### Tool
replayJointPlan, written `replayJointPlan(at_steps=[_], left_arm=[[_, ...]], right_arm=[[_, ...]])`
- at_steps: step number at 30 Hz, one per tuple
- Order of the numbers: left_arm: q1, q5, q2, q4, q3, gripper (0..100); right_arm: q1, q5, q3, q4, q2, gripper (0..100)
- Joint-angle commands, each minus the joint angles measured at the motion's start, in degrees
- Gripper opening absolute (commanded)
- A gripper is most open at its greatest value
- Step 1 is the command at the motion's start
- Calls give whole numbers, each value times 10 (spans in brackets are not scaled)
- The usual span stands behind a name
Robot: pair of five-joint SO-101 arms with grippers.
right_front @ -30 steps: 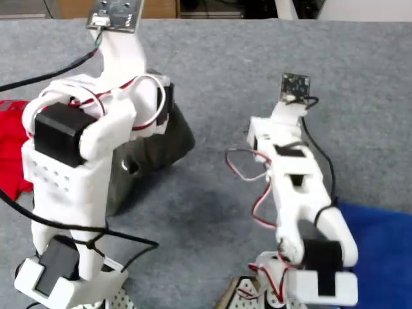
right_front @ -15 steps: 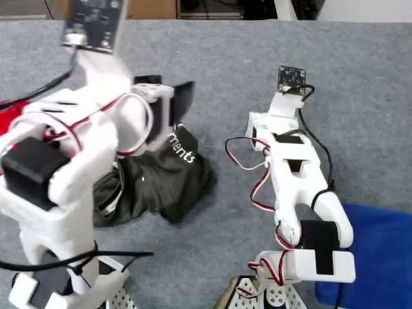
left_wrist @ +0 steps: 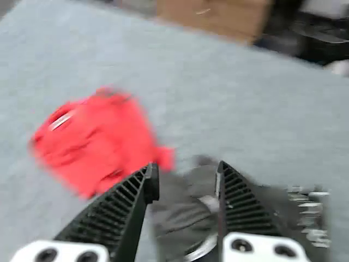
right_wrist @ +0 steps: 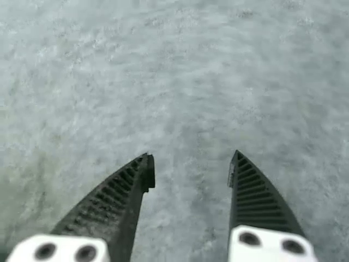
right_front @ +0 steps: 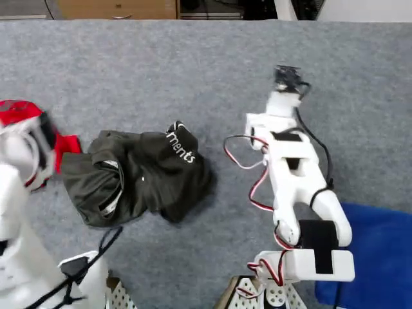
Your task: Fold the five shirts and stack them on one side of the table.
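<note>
Left arm [right_front: 18,212]: at table's [right_front: 225,64] left edge
Left gripper [left_wrist: 185,176]: parted, empty, above dark shirt [right_front: 138,177]
Right gripper [right_wrist: 191,164]: parted, empty, above table

The grey table [right_front: 225,64] carries a crumpled dark shirt [right_front: 138,177] left of centre, a red shirt [left_wrist: 90,139] at the left edge, and a blue shirt [right_front: 380,244] near right.

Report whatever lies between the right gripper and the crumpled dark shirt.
Nothing visible does. The right gripper hangs open over bare grey table cover, and only that cover separates it from the dark shirt. The red shirt lies beyond the dark one.
</note>
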Motion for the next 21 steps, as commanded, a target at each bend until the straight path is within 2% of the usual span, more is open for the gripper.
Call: replayJointPlan(at_steps=[1,4,7,10,16,21], left_arm=[[-139,-25,-8,-53,93,181],[-228,-25,-9,-117,171,181],[-271,-25,-14,-146,231,181],[-294,-27,-14,-149,272,181],[-306,-27,-14,-149,325,181],[-324,-28,-14,-149,338,181]], right_arm=[[-46,27,-121,149,-10,225],[-86,33,-250,295,1,225],[-138,55,-382,421,31,225],[-198,56,-503,522,93,242],[-288,100,-683,663,298,421],[-320,102,-811,734,465,431]])
